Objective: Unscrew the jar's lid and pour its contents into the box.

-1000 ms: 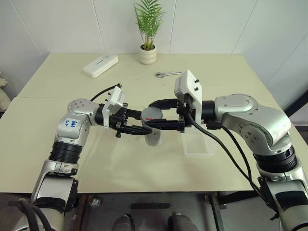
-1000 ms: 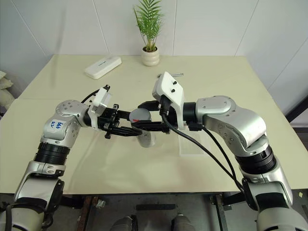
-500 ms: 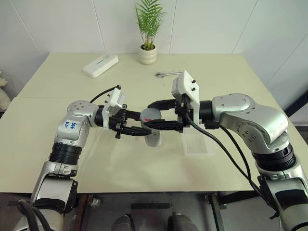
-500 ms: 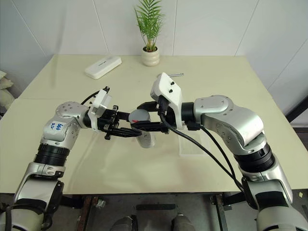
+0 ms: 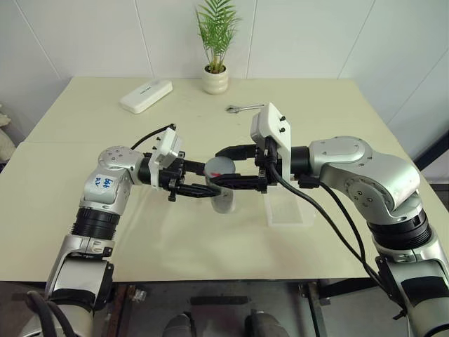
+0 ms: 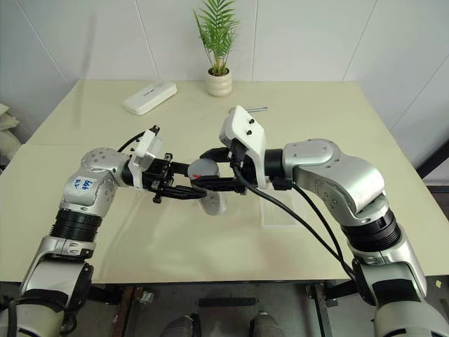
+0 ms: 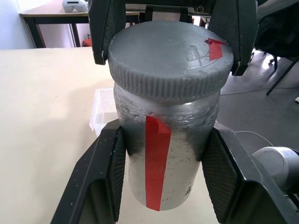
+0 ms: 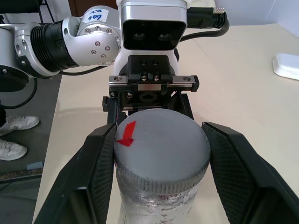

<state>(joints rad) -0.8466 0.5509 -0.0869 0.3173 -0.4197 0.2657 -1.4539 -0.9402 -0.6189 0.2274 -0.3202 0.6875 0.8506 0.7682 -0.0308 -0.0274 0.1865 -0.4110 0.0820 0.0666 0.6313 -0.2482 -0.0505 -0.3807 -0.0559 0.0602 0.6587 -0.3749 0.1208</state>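
Jar [image 7: 166, 158] held above the table [image 5: 84, 175], my left end effector [image 7: 163, 168] clamped on its rigid, slick-looking body, right end effector [image 8: 161, 163] closed on the ribbed lid [image 8: 161, 149] — I'd grip those ribs.

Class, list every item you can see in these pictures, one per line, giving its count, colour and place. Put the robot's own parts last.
jar: one, silvery-grey with a red strip, held above the table's middle
lid: one, grey with a red mark, on the jar
box: one, clear, on the table beside the jar, on the robot's right
white case: one, white, far left of the table
plant pot: one, white with a green plant, far edge, middle
wrench: one, silvery, far side, right of the pot
table: one, pale yellow-cream
shoes: a pair, white, on the floor beside the table
left claw: one, black, shut on the jar's body
right claw: one, black, shut on the lid
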